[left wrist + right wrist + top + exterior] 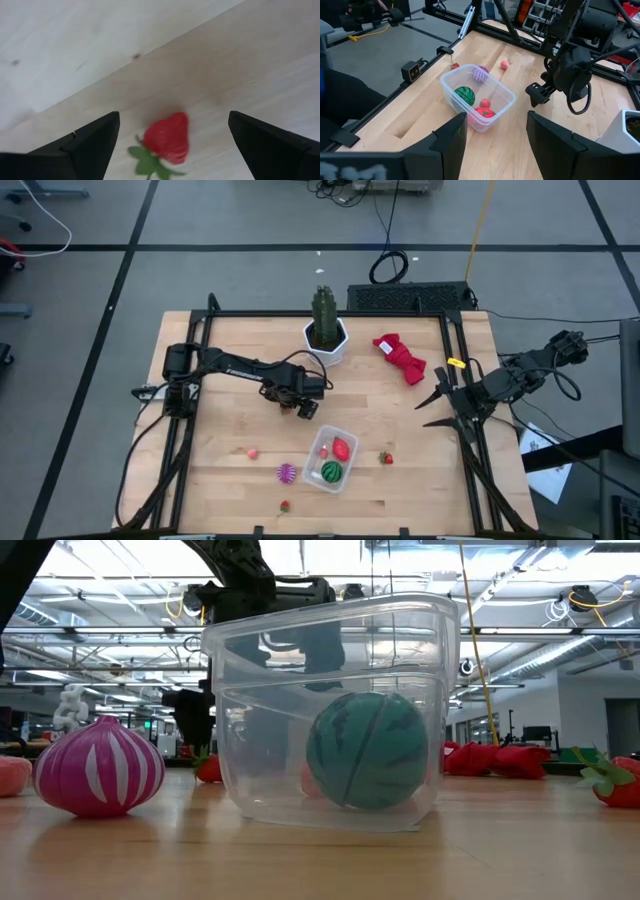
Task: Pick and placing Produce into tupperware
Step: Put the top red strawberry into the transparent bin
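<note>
A small red strawberry (pixel 167 137) with a green leafy cap lies on the bare wood right below the left gripper (pixel 304 407), in the gap between its two dark fingers (pixel 90 140), which stand wide apart and have hold of nothing. Neither finger touches the berry.

Just beyond that gripper, toward the table's front edge, sits the clear tupperware (pixel 316 477). Inside it I count three pieces: one green striped ball (pixel 331 472), one larger red piece (pixel 341 449), and one little red bit (pixel 485 103) next to them. From table height the ball sits in the tub's right half.

Outside the tub, on the wood around it, there are four loose pieces: one purple spiky piece (pixel 287 472) just beside the tub on the far side from the right arm, one pink bit (pixel 253 452) a little farther out the same way, one tiny red bit (pixel 285 505) near the front edge, and one strawberry-like piece (pixel 385 458) on the tub's other side.

Behind the left gripper stands one green cactus (pixel 324 316) in a white hexagonal pot (pixel 337 343), and one red cloth bundle (pixel 400 358) lies off toward the right arm.

The right gripper (pixel 440 402) hangs at the table's right edge, well apart from the tub, fingers (pixel 447 140) spread open and empty.
</note>
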Available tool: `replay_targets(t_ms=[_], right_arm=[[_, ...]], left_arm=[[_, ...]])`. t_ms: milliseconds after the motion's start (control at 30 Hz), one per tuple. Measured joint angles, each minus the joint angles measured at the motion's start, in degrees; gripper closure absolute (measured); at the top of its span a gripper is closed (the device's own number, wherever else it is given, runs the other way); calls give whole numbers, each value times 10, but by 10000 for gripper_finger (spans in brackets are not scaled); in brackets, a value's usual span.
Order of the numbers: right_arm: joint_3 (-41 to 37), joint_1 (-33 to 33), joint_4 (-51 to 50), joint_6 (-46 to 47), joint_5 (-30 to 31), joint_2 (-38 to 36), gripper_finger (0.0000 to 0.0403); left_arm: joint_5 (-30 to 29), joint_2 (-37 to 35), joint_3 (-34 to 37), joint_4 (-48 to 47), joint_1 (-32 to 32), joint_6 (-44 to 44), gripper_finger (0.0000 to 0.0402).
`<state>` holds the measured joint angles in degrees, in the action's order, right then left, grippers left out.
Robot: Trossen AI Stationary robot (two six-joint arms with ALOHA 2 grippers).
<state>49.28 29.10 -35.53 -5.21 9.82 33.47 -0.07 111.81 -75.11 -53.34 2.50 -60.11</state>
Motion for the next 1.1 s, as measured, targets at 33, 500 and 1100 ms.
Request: replay_targets(t_ms=[33,500,1100], right_arm=[[0,0,0,0,0,0,206],[0,0,1,0,0,0,206],[0,0,1,1,0,1,206]], left_arm=[[0,0,0,-6,-2,-1,23],[-12,0,0,-29,-17,-4,23],[-31,16,2,-21,-16,-4,178]])
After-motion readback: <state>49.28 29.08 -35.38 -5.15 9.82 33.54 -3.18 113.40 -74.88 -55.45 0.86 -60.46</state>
